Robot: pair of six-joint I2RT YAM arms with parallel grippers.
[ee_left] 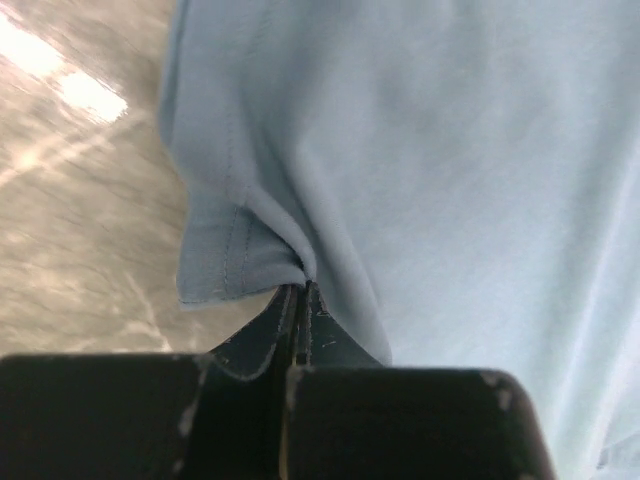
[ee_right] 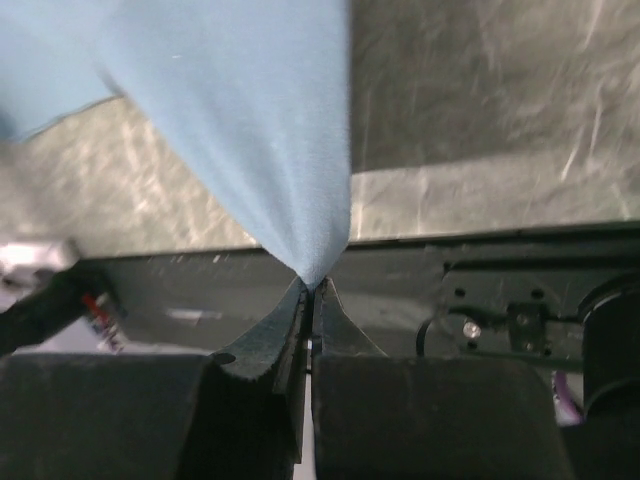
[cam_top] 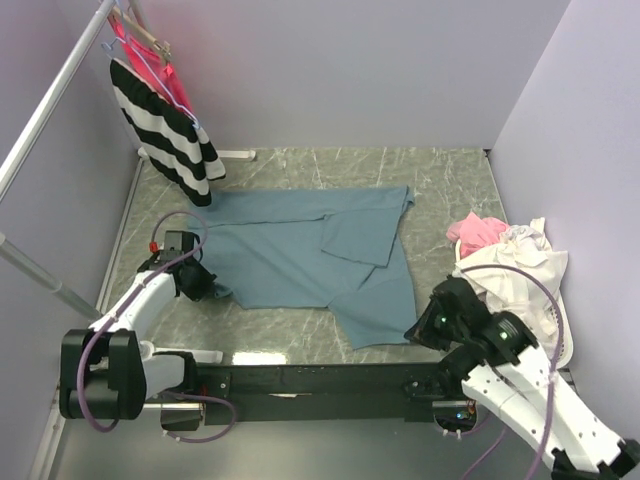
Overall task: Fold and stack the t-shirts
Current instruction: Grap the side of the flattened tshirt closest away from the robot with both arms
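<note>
**A:** Where is the blue shirt (cam_top: 300, 250)?

**B:** It lies flat in the middle of the table (cam_top: 300, 165), with one part folded over itself.

**A:** Why are both hands on it?

**B:** The left gripper (ee_left: 303, 292) is pinched tight on the hem corner at 8 o'clock. The right gripper (ee_right: 312, 288) is pinched tight on the corner at 5 o'clock. I think holding both near corners lets them lift that edge evenly to fold it.

**A:** Any words or tags?

**B:** None I can read. The shirt is plain.
</note>
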